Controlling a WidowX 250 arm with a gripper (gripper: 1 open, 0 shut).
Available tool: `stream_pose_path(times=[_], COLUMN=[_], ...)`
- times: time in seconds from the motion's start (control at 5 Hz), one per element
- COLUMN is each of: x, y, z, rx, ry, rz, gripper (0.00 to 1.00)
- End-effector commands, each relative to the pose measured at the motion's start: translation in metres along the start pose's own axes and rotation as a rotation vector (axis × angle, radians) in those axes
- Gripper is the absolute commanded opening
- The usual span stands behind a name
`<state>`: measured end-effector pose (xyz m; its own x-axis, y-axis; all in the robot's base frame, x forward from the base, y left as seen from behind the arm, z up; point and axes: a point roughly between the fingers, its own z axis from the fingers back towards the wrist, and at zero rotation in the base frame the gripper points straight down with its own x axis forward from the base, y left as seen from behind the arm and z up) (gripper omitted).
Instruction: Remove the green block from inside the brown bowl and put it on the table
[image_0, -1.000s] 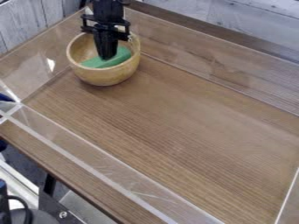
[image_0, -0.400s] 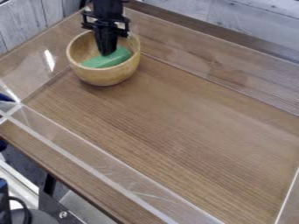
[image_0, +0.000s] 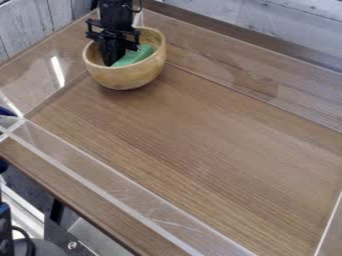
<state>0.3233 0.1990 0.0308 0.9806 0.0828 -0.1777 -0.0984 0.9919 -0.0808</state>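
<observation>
The brown bowl (image_0: 144, 72) stands at the table's (image_0: 201, 160) far left and looks tipped, its opening turned toward the left. Inside it lies the green block (image_0: 138, 56), a bright green patch against the yellowish inside. My black gripper (image_0: 115, 53) points down into the bowl's left half, with its fingers together at the block's left end, close to the rim. The fingertips are hidden low in the bowl, so I cannot tell whether they pinch the block.
Clear plastic walls (image_0: 80, 185) run along the table's edges, one of them just behind the bowl. Wood-grain tabletop stretches from the bowl to the right and toward the front.
The bowl has shifted a little up and to the right and now looks tilted. The gripper has sunk slightly toward the bowl's left side and stays shut.
</observation>
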Motion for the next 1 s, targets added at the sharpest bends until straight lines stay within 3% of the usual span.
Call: stream_pose_path(times=[0.0, 0.6, 0.8], x=[-0.002, -0.014, -0.020], y=[-0.002, -0.013, -0.023], z=[0.022, 0.071, 0.095], rx=[-0.004, -0.030, -0.036], ry=[-0.044, -0.127, -0.168], rz=[-0.001, -0.014, -0.042], gripper=[0.00, 0.00, 0.00])
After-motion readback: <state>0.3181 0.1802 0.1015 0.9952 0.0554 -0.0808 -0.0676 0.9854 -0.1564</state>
